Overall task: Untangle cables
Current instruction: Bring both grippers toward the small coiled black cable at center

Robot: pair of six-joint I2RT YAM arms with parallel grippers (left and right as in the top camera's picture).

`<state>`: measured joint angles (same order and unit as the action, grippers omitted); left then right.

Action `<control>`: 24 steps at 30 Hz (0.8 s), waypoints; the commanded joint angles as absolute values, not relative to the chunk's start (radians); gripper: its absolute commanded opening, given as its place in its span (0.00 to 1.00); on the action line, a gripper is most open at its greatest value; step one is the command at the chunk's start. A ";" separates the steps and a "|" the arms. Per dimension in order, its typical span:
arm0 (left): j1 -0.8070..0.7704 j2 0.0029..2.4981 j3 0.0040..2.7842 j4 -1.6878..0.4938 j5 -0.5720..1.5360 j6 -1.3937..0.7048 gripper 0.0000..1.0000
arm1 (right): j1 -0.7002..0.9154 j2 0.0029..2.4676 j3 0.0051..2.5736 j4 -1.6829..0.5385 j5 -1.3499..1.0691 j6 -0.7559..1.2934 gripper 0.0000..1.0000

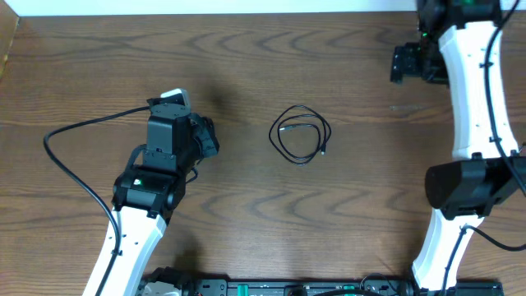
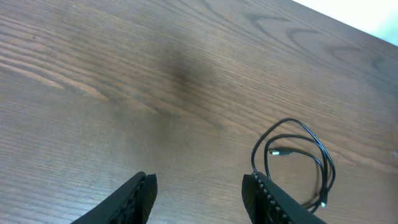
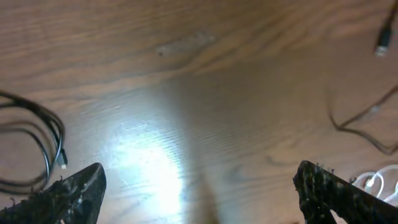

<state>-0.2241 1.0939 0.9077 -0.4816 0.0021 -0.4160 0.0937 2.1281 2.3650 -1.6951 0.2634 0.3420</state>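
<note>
The black cable (image 1: 300, 134) lies coiled in a small loop in the middle of the wooden table, with its plug ends inside and beside the loop. It also shows in the left wrist view (image 2: 298, 158) and at the left edge of the right wrist view (image 3: 34, 146). My left gripper (image 1: 207, 136) is open and empty, left of the coil; in its own view (image 2: 199, 190) the right finger is near the coil. My right gripper (image 1: 401, 63) is open and empty at the far right (image 3: 199, 186). A bit of white cable (image 3: 379, 177) shows beside its right finger; it is hidden in the overhead view.
A thin dark cord (image 3: 364, 127) with a plug end (image 3: 383, 41) lies on the table right of my right gripper. The left arm's thick black cable (image 1: 74, 164) curves over the table's left part. The white right arm (image 1: 472, 90) spans the right side.
</note>
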 commanded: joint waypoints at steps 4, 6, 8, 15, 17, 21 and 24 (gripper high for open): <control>-0.219 1.095 0.903 -0.489 0.019 -0.425 0.50 | 0.150 2.100 2.357 -1.661 0.217 0.360 0.99; -0.219 1.101 0.903 -0.488 0.057 -0.423 0.51 | 0.161 2.100 2.357 -1.635 0.077 0.209 0.99; -0.219 1.111 0.903 -0.476 0.134 -0.408 0.51 | 0.160 2.100 2.357 -1.615 -0.064 0.093 0.99; -0.220 1.158 0.903 -0.443 0.327 -0.394 0.58 | 0.119 2.100 2.337 -1.586 -0.369 -0.110 0.99; -0.220 1.170 0.903 -0.436 0.343 -0.393 0.60 | 0.120 2.100 2.316 -1.586 -0.369 -0.110 0.99; -0.220 1.205 0.903 -0.417 0.402 -0.386 0.66 | 0.131 2.100 2.237 -1.557 -0.324 -0.093 0.99; -0.221 1.238 0.903 -0.413 0.412 -0.387 0.66 | 0.143 2.100 2.145 -1.507 -0.320 -0.090 0.99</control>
